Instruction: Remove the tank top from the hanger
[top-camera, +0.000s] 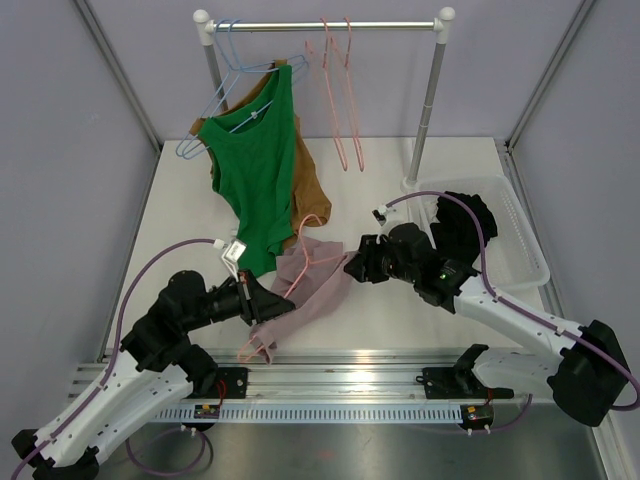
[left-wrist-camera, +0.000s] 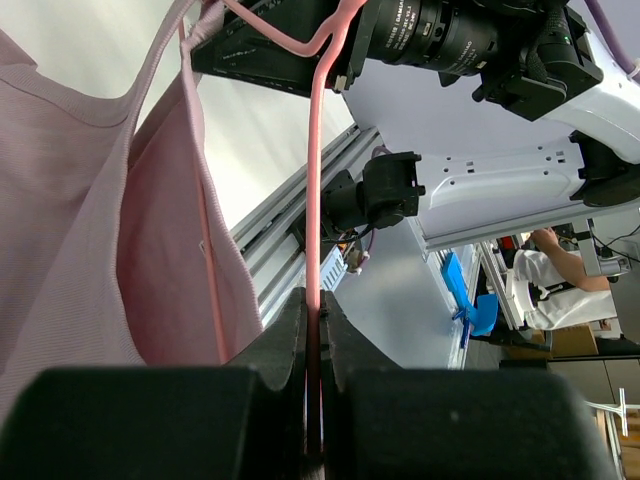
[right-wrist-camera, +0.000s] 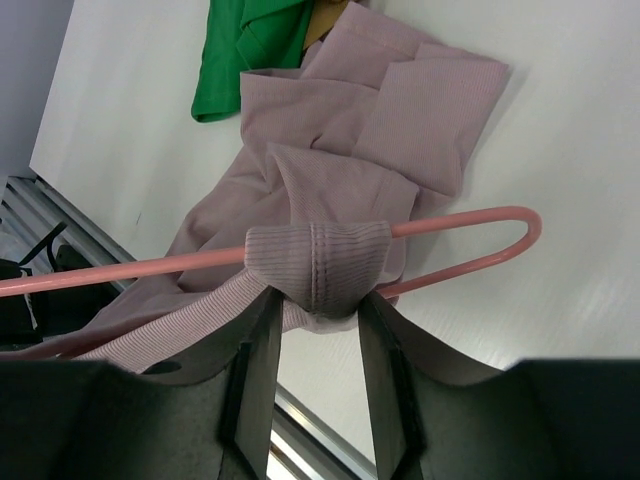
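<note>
Left wrist view shows the left tool (left-wrist-camera: 313, 300) with its jaws pressed together on the thin pink plastic hanger (left-wrist-camera: 314, 200). This anchors the frame so that it cannot slide when the cloth is pulled.

The pale pink ribbed-knit tank top (left-wrist-camera: 90, 230) hangs partly from that hanger. In the top view most of it is heaped on the white table (top-camera: 200, 215) between the two arms, below the hem of a green tank top (top-camera: 255, 170).

In the right wrist view one shoulder strap (right-wrist-camera: 318, 262) is looped over the hanger's arm, close to its curved end. The right tool (right-wrist-camera: 320, 300) has its jaws set apart on either side of the strap's fold. The fabric seems to touch both tips, but I cannot tell if it is truly pinched.

The placing looks deliberate. With one arm bracing the hanger, the other is set to draw the strap toward the curved end and off it.
</note>
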